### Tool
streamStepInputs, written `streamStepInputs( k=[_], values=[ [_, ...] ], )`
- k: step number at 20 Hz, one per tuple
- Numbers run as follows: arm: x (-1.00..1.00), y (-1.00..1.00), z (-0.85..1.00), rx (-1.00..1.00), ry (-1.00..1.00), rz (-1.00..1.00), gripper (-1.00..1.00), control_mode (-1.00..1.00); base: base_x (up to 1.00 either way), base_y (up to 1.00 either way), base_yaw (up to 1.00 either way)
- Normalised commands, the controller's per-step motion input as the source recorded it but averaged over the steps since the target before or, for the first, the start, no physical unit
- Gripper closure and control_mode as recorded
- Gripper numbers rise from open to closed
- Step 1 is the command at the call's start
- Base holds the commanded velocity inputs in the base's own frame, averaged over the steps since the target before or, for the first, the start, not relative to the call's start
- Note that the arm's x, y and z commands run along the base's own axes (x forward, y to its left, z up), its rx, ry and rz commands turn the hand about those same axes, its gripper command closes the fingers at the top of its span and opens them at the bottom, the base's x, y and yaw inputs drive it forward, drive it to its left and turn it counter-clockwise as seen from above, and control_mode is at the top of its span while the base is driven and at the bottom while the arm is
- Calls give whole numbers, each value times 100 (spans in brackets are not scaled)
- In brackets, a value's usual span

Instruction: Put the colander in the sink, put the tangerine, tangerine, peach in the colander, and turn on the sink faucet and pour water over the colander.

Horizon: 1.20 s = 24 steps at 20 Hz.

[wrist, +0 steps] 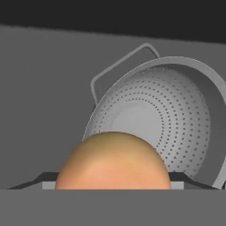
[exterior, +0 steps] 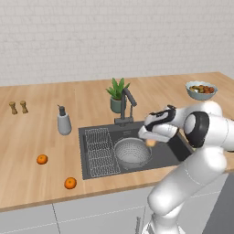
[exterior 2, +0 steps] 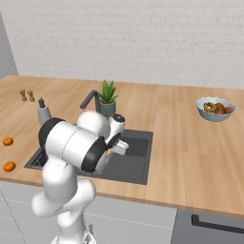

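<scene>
Holding the peach [wrist: 113, 161] tight in our gripper [exterior: 150, 142], we hang just over the colander [exterior: 132, 153] in the sink [exterior: 173, 153]. If we let go too near the rim, it could bounce out. Both tangerines [exterior: 42, 159] wait on the counter [exterior: 27, 137].

One colander [exterior: 132, 152] sits in one sink [exterior: 173, 153]. There are two tangerines [exterior: 42, 159] [exterior: 70, 183], one peach [wrist: 113, 161], one faucet [exterior: 126, 106], one soap dispenser [exterior: 63, 121], one potted plant [exterior: 117, 94], one fruit bowl [exterior: 201, 90], and two small shakers [exterior: 13, 108] [exterior: 23, 107].
</scene>
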Motion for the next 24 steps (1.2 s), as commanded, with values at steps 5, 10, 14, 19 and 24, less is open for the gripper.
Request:
streamStepInputs(
  k=[5, 10, 14, 19, 24],
  values=[
    [1, 43, -5, 0, 0, 12, 100, -100, 0, 0, 0],
    [4, 36, -35, 0, -1, 2, 100, -100, 0, 0, 0],
    [9, 26, -37, 0, -2, 0, 100, -100, 0, 0, 0],
    [3, 17, -24, 0, -3, 0, 100, -100, 0, 0, 0],
    [5, 16, -14, 0, -1, 1, 100, -100, 0, 0, 0]
  ],
)
